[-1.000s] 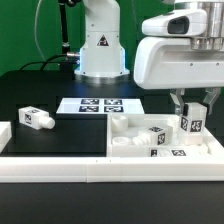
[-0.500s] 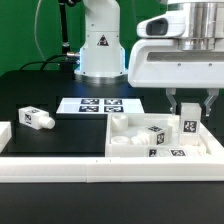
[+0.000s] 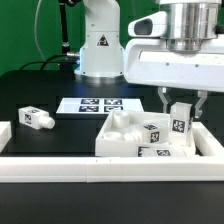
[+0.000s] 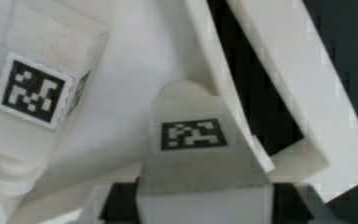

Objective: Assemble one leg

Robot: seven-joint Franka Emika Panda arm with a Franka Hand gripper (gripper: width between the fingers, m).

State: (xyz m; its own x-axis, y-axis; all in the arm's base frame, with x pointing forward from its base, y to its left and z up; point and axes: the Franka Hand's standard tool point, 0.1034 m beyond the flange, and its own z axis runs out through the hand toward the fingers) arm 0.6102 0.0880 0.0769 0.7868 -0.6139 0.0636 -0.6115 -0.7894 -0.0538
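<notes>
My gripper (image 3: 182,104) is shut on a leg (image 3: 180,122), a small white block with a square tag, held upright over the right part of the large white tray-shaped part (image 3: 118,140). In the wrist view the held leg (image 4: 197,140) sits between my fingers (image 4: 123,195), with my gripper (image 4: 197,188) closed on its sides. Another tagged leg (image 4: 43,85) lies close beside it. Two more legs (image 3: 152,132) lie in the tray-shaped part. A separate leg (image 3: 35,118) lies on the black table at the exterior view's left.
The marker board (image 3: 98,105) lies behind the tray-shaped part. A long white rail (image 3: 90,168) runs along the front. A small white block (image 3: 4,135) is at the far left. The robot base (image 3: 100,45) stands at the back.
My gripper has moved toward the exterior view's left with the leg in it. The tray-shaped part has shifted left with it.
</notes>
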